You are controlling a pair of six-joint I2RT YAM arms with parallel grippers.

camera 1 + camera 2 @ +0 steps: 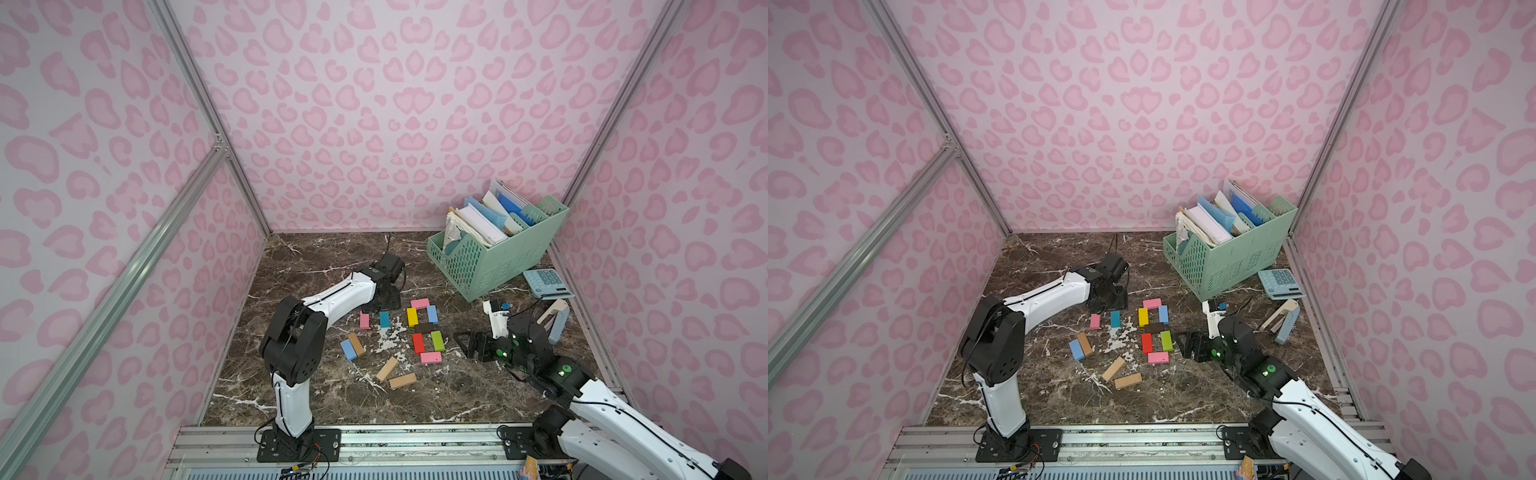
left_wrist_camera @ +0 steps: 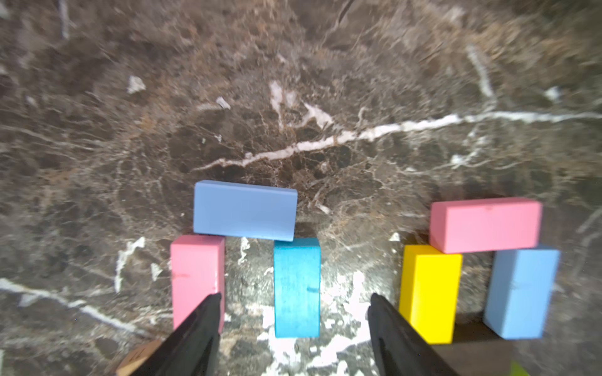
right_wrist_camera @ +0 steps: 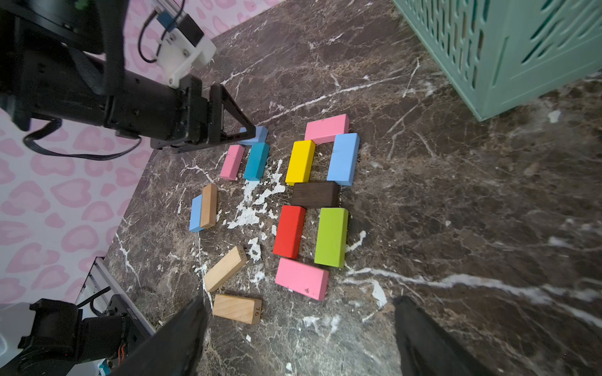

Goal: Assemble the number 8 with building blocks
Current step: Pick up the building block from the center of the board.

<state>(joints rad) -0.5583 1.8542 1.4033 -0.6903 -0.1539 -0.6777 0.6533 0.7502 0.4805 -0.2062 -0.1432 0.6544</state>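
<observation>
Building blocks (image 1: 402,380) lie on the dark table (image 1: 316,399) in both top views. Seven of them make the number 8 (image 1: 424,328) in the middle of the frame. To its left stand a loose pink block (image 1: 364,320) and a teal block (image 1: 384,319). The left arm (image 1: 340,293) reaches over those two.

In the left wrist view, the left claw (image 2: 295,294) is wide and holds nothing. At the lower middle, a light blue block (image 2: 245,210) lies across the ends of the pink and teal ones, a little crooked. I think the claw should back away straight, so it bumps nothing.

In the right wrist view, the right claw (image 3: 300,299) at the bottom is wide and empty too. It is near the 8's lower pink block (image 3: 301,278).
</observation>
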